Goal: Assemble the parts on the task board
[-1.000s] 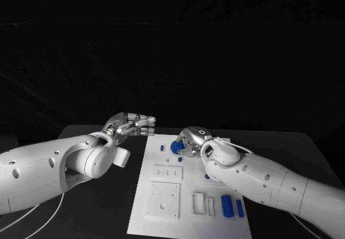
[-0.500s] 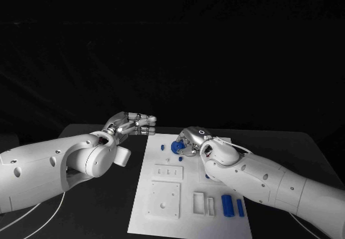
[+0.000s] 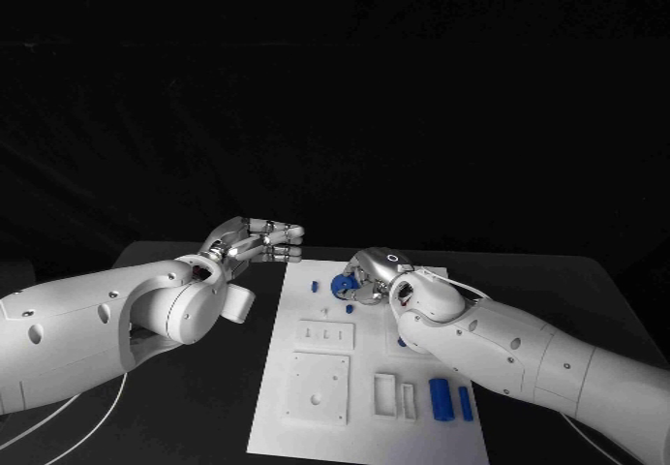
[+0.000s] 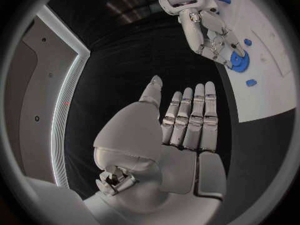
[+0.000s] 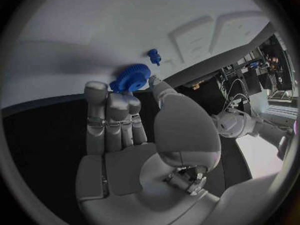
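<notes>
The white task board (image 3: 366, 431) lies in the middle of the black table. At its far end my right hand (image 3: 369, 275) pinches a blue gear (image 3: 342, 287) between thumb and fingertips, low over the board (image 5: 94, 30). In the right wrist view the gear (image 5: 130, 78) sits at the fingertips of that hand (image 5: 125, 120), with a small blue peg (image 5: 154, 56) just beyond it. My left hand (image 3: 259, 242) hovers off the board's far left corner, holding nothing. Its fingers (image 4: 187, 117) are stretched out side by side. The left wrist view also shows the gear (image 4: 238, 60) under my right hand (image 4: 209, 35).
Small blue parts lie on the board near the gear (image 3: 316, 287) (image 3: 350, 310), another (image 3: 401, 343) beside my right forearm. Two blue cylinders (image 3: 440, 399) (image 3: 465, 403) lie at the near right. White raised blocks (image 3: 319, 387) (image 3: 325, 335) and slots (image 3: 384, 395) fill the board's near half.
</notes>
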Robot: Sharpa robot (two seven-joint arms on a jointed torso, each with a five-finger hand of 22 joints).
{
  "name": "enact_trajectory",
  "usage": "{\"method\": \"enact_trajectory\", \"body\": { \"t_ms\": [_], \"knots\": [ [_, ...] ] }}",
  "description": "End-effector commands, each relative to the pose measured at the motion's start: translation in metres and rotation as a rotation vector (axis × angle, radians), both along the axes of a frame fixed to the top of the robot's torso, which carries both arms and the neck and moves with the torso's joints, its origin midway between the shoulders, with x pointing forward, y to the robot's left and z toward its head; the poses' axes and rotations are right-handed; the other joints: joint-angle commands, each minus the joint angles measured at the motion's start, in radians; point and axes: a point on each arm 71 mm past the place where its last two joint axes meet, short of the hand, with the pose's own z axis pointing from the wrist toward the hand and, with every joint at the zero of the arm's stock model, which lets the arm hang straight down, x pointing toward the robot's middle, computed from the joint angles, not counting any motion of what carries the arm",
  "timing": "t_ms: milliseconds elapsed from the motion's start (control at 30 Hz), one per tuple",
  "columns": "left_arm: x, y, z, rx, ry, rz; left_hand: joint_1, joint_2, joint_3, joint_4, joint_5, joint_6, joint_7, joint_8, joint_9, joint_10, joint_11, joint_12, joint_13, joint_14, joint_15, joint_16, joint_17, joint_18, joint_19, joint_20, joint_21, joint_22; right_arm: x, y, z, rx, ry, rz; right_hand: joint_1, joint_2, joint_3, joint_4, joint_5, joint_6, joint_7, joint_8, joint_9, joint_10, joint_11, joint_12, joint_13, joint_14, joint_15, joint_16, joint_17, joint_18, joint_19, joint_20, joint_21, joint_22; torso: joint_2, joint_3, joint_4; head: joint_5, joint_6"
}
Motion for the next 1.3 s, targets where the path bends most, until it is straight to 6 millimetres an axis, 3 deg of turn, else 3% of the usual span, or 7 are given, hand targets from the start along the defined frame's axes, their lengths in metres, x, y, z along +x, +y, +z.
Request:
{"method": "enact_trajectory", "body": {
  "t_ms": [33, 167, 800, 967, 1300],
  "knots": [
    [0.0, -0.002, 0.001, -0.004, -0.005, -0.017, -0.007, 0.01, 0.0, 0.001, 0.003, -0.007, 0.0, 0.005, 0.002, 0.006, 0.001, 0.005, 0.001, 0.004, 0.001, 0.004, 0.002, -0.014, 0.001, -0.004, 0.006, -0.001, 0.0, -0.001, -0.003, -0.004, 0.034, -0.003, -0.029, 0.0, -0.005, 0.027, 0.027, -0.008, -0.001, -0.006, 0.0, -0.001, 0.004, -0.003, -0.001, 0.0, 0.008, 0.003, 0.003, 0.013, 0.051, 0.007, 0.004, 0.035, 0.0, 0.0005, 0.0001, 0.0, 0.0],
    [-0.001, -0.002, 0.001, -0.004, -0.004, -0.016, -0.008, 0.01, 0.0, 0.002, 0.004, -0.007, -0.001, 0.004, 0.002, 0.006, 0.001, 0.005, 0.001, 0.004, 0.001, 0.004, 0.002, -0.014, 0.001, -0.004, 0.006, -0.001, 0.0, -0.002, -0.004, -0.004, 0.041, -0.008, -0.05, -0.003, 0.012, 0.061, 0.053, -0.008, -0.002, -0.006, 0.0, 0.0, 0.004, 0.001, 0.001, 0.001, 0.008, 0.008, 0.007, 0.013, 0.051, 0.007, 0.01, 0.037, 0.0, 0.0012, -0.0017, 0.001, 0.0],
    [-0.001, 0.0, 0.001, -0.004, -0.004, -0.012, -0.006, 0.008, 0.001, 0.003, 0.004, -0.008, 0.0, 0.005, 0.002, 0.005, 0.001, 0.005, 0.001, 0.004, 0.001, 0.004, 0.002, -0.014, 0.001, -0.004, 0.005, -0.001, -0.003, -0.014, -0.011, -0.003, 0.055, -0.023, -0.046, -0.001, 0.025, 0.049, 0.104, -0.002, -0.003, -0.006, 0.0, 0.004, 0.002, 0.006, 0.005, 0.002, 0.006, 0.014, 0.012, 0.014, 0.051, 0.006, 0.019, 0.039, 0.001, 0.0029, -0.0024, 0.0, 0.003],
    [-0.001, 0.001, 0.001, -0.004, -0.005, -0.011, -0.006, 0.008, 0.001, 0.003, 0.004, -0.008, 0.0, 0.005, 0.002, 0.005, 0.001, 0.005, 0.001, 0.004, 0.001, 0.004, 0.002, -0.014, 0.001, -0.004, 0.005, -0.001, -0.004, -0.018, -0.012, -0.005, 0.062, -0.026, -0.047, -0.001, 0.026, 0.047, 0.109, -0.001, -0.003, -0.006, 0.0, 0.005, 0.002, 0.007, 0.006, 0.002, 0.006, 0.014, 0.013, 0.014, 0.052, 0.005, 0.02, 0.04, 0.0, 0.0007, -0.0009, -0.002, 0.001],
    [-0.001, 0.004, 0.001, -0.003, -0.005, -0.006, -0.006, 0.008, 0.001, 0.003, 0.004, -0.008, 0.0, 0.005, 0.002, 0.005, 0.001, 0.005, 0.001, 0.004, 0.001, 0.004, 0.002, -0.014, 0.001, -0.004, 0.005, -0.001, -0.009, -0.023, -0.015, 0.002, 0.069, -0.027, -0.052, 0.0, 0.028, 0.047, 0.111, 0.002, -0.004, -0.006, 0.0, 0.006, 0.001, 0.008, 0.007, 0.002, 0.006, 0.015, 0.013, 0.014, 0.052, 0.005, 0.023, 0.04, 0.0, 0.0001, -0.001, -0.001, -0.001]
  ]
}}
